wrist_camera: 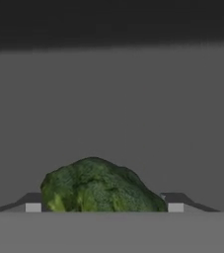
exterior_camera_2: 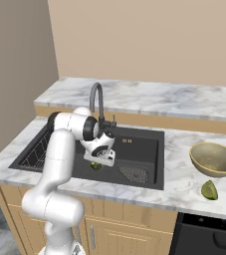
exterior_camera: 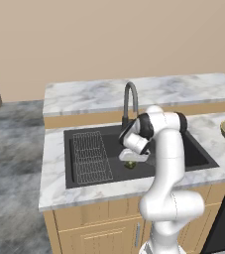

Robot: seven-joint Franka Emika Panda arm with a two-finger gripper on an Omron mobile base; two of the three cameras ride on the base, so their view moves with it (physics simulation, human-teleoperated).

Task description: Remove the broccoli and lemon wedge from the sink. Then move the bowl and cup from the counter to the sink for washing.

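The arm bends down over the matte black sink (exterior_camera: 203,158), and the gripper (wrist_camera: 102,207) is low inside the basin with its jaws spread wide, one light grey fingertip (wrist_camera: 33,203) on each side of the broccoli (wrist_camera: 97,187). In the hand view the bumpy dark green floret sits between the two tips on the basin floor; whether the tips touch it cannot be told. From the left base view a bit of green shows just under the hand, near the middle of the sink, right of the wire grid rack (exterior_camera: 90,156) and in front of the dark curved faucet (exterior_camera: 129,101). The round drain strainer (exterior_camera_2: 133,174) lies just to the right of the hand in the right base view. On the white marble counter (exterior_camera_2: 184,188) right of the sink stands the tan-yellow bowl (exterior_camera_2: 214,159), and the lemon wedge (exterior_camera_2: 209,190) lies just in front of it, apart from it.
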